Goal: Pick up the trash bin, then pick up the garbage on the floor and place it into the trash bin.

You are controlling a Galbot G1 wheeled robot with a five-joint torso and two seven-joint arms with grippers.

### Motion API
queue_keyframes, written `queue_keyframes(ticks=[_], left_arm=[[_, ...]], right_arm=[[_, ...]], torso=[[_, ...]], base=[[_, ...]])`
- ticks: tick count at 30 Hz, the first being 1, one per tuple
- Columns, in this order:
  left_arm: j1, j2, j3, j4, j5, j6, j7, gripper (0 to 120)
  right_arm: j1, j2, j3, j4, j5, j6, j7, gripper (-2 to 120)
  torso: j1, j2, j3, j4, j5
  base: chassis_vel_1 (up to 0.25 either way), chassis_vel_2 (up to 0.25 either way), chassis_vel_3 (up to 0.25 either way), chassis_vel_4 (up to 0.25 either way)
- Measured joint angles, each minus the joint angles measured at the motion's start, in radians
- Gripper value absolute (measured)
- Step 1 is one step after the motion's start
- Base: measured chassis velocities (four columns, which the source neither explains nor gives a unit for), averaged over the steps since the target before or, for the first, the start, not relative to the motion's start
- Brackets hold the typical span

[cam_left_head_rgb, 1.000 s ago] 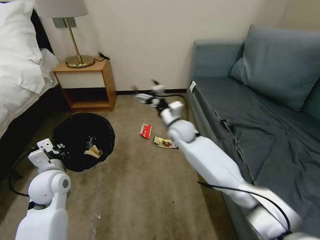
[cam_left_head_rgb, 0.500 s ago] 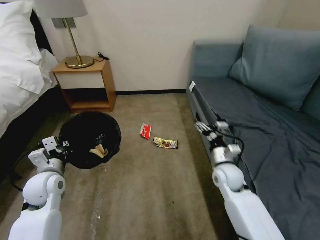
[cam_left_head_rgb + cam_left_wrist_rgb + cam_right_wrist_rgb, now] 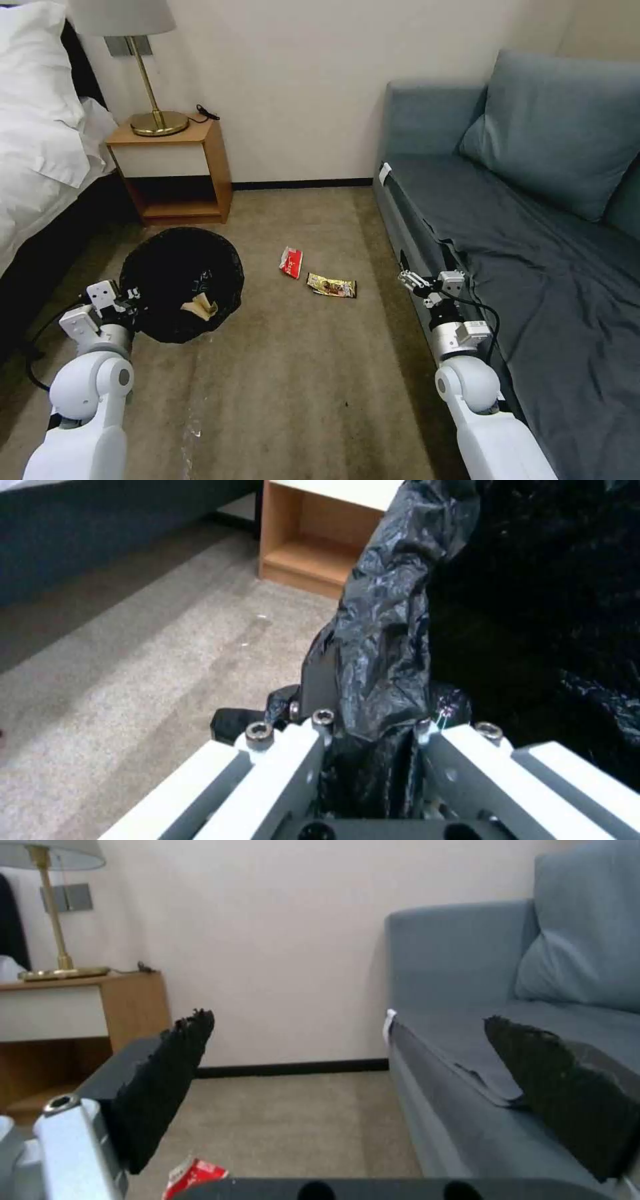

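Since a second ago my right arm has swung back from its reach over the carpet toward the wall, and the right gripper (image 3: 425,283) now hangs low beside the front edge of the sofa (image 3: 533,253), its padded fingers (image 3: 167,1085) spread wide with nothing between them. I see the trash bin (image 3: 181,283) on the carpet (image 3: 300,373) in front of the nightstand (image 3: 172,170), its black bag draped over the rim, and it sits a touch nearer me than before. My left gripper (image 3: 127,300) is clamped on the bin's left rim; in the left wrist view the bag's crinkled plastic (image 3: 380,630) is pinched between the jaws. Inside the bin lies the crumpled brown paper (image 3: 199,307). Out on the carpet, between bin and sofa, the red-and-white wrapper (image 3: 291,261) and the gold-brown snack wrapper (image 3: 331,286) lie near each other, not touching. A brass lamp (image 3: 155,100) stands on the nightstand, with the bed (image 3: 40,140) at my far left.
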Motion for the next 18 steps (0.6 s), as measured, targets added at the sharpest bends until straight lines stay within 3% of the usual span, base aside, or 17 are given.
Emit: queue_keyframes(ticks=[12,18], left_arm=[[0.005,-0.011,-0.001,-0.001,0.009,-0.003,-0.006,1],[0.007,-0.014,0.003,-0.002,0.014,-0.003,-0.008,1]], right_arm=[[-0.01,-0.001,0.006,-0.023,0.002,0.022,-0.058,100],[-0.009,0.002,0.006,-0.045,-0.004,0.037,-0.068,100]], torso=[[0.0,0.0,0.0,0.0,0.0],[0.0,0.0,0.0,-0.0002,0.0]], base=[[0.0,0.0,0.0,0.0],[-0.115,0.098,0.109,-0.106]])
